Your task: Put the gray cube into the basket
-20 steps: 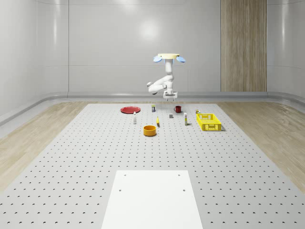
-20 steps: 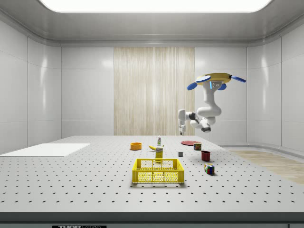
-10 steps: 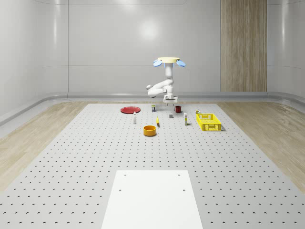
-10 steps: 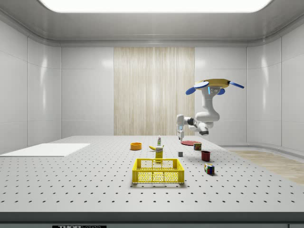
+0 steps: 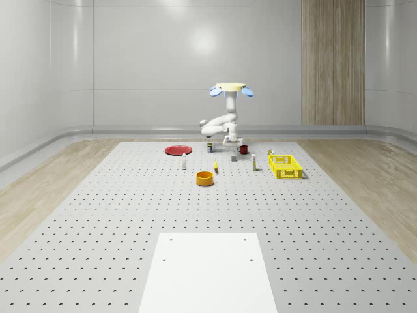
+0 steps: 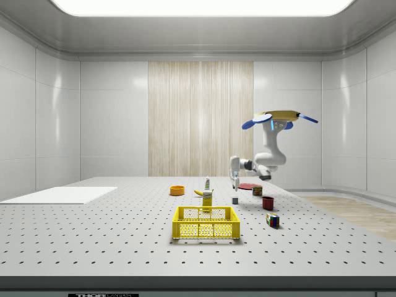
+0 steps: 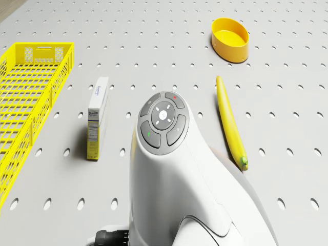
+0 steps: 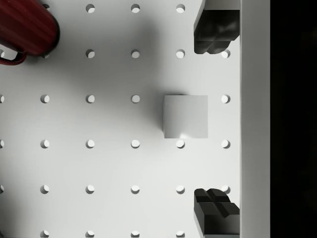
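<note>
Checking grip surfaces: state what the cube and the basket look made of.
Gray cube: smooth, matte, plain gray faces, maybe plastic or painted; the look leaves it open. Basket: likely yellow plastic, with perforated lattice walls and floor.

Bare table (image 8: 99, 163) rings the cube (image 8: 185, 116); nearest obstacle, the red mug (image 8: 25, 25), stands well apart.

Pincer (image 8: 215, 119) agape, arm bent downward

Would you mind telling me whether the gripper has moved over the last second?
Yes. In the side view the gripper has come down toward the gray cube, which rests on the table.
</note>
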Tool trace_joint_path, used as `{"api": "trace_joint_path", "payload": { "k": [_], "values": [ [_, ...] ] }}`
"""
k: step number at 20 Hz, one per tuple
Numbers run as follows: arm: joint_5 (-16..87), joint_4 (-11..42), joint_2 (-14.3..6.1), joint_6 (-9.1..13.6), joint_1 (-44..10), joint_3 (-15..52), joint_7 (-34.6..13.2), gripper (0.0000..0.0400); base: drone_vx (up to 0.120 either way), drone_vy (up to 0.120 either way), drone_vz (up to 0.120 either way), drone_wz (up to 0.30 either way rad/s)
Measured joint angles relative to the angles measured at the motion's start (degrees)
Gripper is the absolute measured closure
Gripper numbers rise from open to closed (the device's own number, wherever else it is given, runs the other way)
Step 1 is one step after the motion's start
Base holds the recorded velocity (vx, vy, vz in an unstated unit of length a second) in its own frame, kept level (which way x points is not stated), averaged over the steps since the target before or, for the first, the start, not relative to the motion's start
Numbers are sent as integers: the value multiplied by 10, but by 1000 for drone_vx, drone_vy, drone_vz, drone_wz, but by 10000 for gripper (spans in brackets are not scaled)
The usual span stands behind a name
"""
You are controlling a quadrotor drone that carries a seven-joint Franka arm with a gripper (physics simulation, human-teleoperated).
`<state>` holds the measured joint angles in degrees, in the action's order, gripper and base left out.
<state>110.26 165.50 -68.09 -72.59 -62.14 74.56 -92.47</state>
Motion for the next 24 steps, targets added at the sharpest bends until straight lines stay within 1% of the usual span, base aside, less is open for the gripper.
{"api": "trace_joint_path", "payload": {
  "k": [1,3,6,13,18,21,24],
  "values": [
    [-1,0,-3,-2,-1,1,-1,0,0,120,-120,0],
    [-4,-1,-8,-7,-3,2,-2,0,0,20,-100,0],
    [0,-2,-18,-19,-3,-4,-3,0,0,0,0,0],
    [29,-11,-47,-59,6,-41,9,0,0,0,0,0],
    [53,-19,-63,-85,9,-69,16,0,0,0,0,0],
    [64,-24,-70,-98,9,-83,18,0,0,0,0,0],
    [68,-34,-72,-104,-1,-86,17,0,0,0,0,0]
  ]
}}
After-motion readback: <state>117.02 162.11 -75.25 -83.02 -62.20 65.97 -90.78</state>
